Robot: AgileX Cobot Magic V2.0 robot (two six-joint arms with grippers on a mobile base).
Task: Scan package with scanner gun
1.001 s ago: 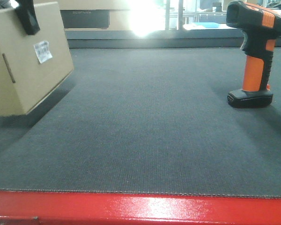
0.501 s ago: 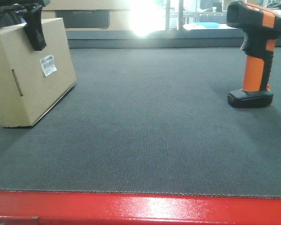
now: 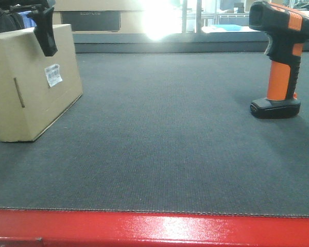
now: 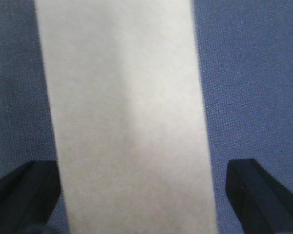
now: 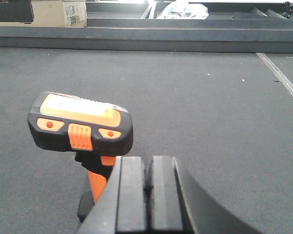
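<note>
Package and scanner gun stand apart on dark mat.

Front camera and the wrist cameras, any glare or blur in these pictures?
Front view: white glare blows out the background top centre, sheen on the red table edge. Left wrist view: the box is soft and out of focus. Right wrist view: the scanner is sharp.

Package: tan cardboard box w/ white barcode label, end slot, resting flat on mat, left. Scanner gun: black/orange, upright on base, right.
</note>
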